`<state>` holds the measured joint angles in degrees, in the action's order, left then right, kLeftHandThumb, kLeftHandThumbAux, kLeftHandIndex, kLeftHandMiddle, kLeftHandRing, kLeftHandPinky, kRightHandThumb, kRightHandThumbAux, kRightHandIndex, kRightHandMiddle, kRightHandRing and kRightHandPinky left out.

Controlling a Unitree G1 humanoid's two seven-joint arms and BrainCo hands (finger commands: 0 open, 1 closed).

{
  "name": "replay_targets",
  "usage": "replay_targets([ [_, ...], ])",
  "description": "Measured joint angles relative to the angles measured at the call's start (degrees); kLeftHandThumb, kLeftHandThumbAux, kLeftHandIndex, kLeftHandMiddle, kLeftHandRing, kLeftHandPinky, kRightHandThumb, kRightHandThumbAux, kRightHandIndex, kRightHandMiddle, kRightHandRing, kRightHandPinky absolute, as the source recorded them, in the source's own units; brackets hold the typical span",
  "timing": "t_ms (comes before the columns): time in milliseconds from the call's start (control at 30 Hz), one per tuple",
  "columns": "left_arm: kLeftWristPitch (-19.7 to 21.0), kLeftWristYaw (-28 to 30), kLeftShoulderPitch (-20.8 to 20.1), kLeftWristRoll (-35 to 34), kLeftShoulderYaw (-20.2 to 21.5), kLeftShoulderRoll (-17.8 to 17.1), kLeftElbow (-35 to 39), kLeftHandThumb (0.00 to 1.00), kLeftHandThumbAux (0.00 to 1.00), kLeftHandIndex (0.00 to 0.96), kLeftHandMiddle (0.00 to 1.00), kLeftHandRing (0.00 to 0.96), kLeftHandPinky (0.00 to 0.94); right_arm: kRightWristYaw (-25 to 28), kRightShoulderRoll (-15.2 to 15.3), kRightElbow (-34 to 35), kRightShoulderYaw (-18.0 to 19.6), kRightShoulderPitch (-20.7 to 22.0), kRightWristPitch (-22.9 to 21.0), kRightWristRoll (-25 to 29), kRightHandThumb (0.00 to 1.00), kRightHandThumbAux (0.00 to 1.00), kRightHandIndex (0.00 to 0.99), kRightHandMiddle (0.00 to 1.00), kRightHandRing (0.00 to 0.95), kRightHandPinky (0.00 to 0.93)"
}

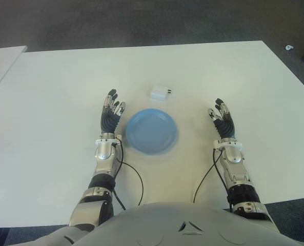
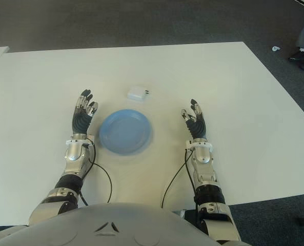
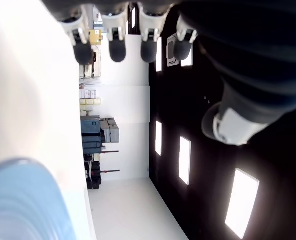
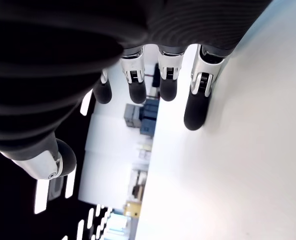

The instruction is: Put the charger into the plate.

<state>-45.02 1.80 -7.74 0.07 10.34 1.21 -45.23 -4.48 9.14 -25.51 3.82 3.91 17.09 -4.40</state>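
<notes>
Charger lies on the desk just beyond the plate, untouched. Left hand and right hand flank the plate, fingers extended, grasping nothing. Recommended: pinch the charger's body, lift clear of the rim, release over centre.

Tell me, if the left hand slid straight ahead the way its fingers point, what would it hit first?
Probably nothing: the left hand points past the charger, which lies off to its right, over bare table.
</notes>
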Motion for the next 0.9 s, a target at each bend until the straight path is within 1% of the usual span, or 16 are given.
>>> replay_targets([
  [300,0.0,0.0,0.0,0.0,-0.1,0.0,0.0,0.112,0.573,0.0,0.035,0.047,0.096,0.1,-0.1,-3.4,-0.6,3.5,-0.2,-0.2,0.521,0.477,0.0,0.024,0.074,0.158],
  [633,0.0,0.0,0.0,0.0,-0.1,0.0,0.0,0.106,0.566,0.0,0.035,0.048,0.099,-0.7,-0.6,-5.6,-1.2,5.9,-0.7,-1.1,0.521,0.494,0.0,0.045,0.075,0.147],
  [733,0.0,0.0,0.0,0.0,-0.2,0.0,0.0,0.105,0.563,0.0,0.033,0.046,0.097,-1.3,-0.8,-5.6,-1.4,6.8,-2.0,-1.5,0.523,0.504,0.0,0.052,0.081,0.157],
  [900,0.0,0.0,0.0,0.0,-0.2,0.0,0.0,0.106,0.566,0.0,0.028,0.042,0.096,-2.9,-1.1,-4.6,-2.4,9.4,-6.8,-3.6,0.519,0.516,0.001,0.065,0.097,0.178],
])
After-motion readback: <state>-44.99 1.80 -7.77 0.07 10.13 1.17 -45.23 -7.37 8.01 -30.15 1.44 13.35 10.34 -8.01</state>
